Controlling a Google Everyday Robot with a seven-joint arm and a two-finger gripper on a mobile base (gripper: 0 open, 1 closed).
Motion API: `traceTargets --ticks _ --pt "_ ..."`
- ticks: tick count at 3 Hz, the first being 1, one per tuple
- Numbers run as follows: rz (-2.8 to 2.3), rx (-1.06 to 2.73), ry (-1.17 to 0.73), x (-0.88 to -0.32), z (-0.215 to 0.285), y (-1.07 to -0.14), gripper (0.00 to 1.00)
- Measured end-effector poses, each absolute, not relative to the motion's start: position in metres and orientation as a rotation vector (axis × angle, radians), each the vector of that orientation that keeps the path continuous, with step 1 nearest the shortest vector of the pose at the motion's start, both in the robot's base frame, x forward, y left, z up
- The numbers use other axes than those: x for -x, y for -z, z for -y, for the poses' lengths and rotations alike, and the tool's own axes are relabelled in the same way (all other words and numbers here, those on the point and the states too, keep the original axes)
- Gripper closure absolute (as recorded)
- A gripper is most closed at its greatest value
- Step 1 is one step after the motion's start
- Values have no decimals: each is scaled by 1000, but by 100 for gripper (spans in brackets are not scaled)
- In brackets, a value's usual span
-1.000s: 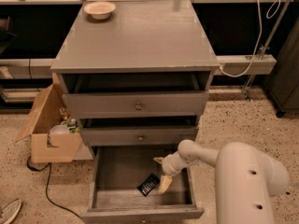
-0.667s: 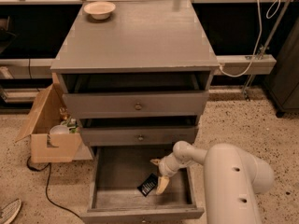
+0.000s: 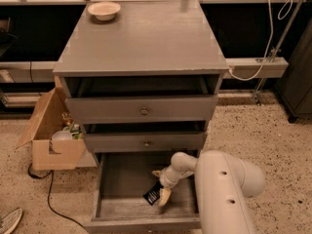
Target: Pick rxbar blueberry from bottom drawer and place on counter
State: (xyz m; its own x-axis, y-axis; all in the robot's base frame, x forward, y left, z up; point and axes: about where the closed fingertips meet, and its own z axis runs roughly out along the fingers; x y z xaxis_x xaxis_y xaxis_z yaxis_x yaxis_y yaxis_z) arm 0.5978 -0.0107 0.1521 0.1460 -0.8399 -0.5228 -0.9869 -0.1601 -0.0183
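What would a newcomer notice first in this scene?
Most striking is the big white robot arm at the lower right, whose gripper reaches into the open bottom drawer, just beside the dark rxbar blueberry lying on its floor. Next comes the wide grey counter, with a cream bowl at its far left corner.

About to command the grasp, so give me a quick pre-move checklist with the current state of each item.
1. Is the bottom drawer pulled out? ok.
2. Is the rxbar blueberry in sight on the drawer floor? ok.
3. Is the gripper down inside the drawer, open, right beside the bar? ok.
4. Does the bar sit squarely between the fingers? cannot tell.
5. Does the counter have room to set the bar down? ok, only a bowl at its far left corner.
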Motion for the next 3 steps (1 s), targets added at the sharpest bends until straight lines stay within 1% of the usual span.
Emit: traceTargets --ticks 3 --pt "-1764 2129 -634 -581 -7 -114 0"
